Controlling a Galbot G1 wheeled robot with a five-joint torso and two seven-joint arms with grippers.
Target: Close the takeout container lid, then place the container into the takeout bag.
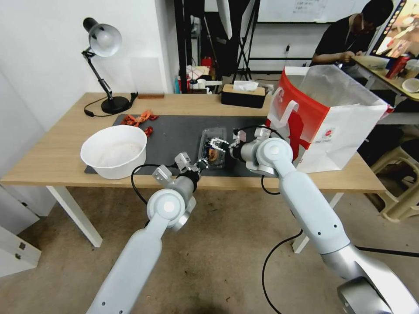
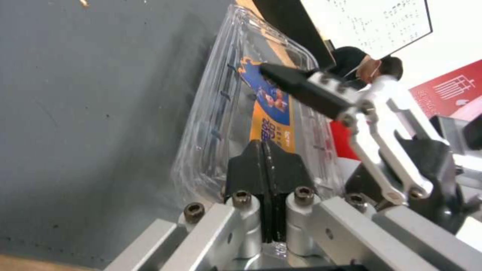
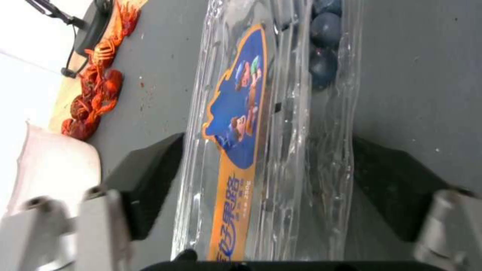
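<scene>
Wooden tabletop carries a dark mat where the takeout container lies, blueberries inside. Left gripper has its pads pressed together on the container's near rim, probably pinning it so it cannot slide. Right gripper stands open astride the container, pads either side of the lid, seemingly ready to squeeze it. Nearby, the takeout bag stands open-mouthed to receive it

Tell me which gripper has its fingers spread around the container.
The right gripper: its dark pads stand wide apart on either side of the takeout container. The left gripper is shut, pads pressed together.
</scene>
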